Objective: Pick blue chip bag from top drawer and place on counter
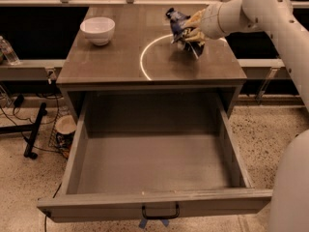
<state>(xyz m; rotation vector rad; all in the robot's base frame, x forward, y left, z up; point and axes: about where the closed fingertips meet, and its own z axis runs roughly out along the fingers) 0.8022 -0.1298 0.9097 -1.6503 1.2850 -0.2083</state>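
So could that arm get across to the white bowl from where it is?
Probably yes: nothing stands on the counter between the bowl and the gripper, which is by the white circle. But it is still letting go of the blue chip bag.

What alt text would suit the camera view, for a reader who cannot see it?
The robot's hand is letting go of the blue chip bag over the counter, at the far right edge of the white circle. The top drawer below stands pulled wide open and empty; a white bowl sits near the counter's far left corner.
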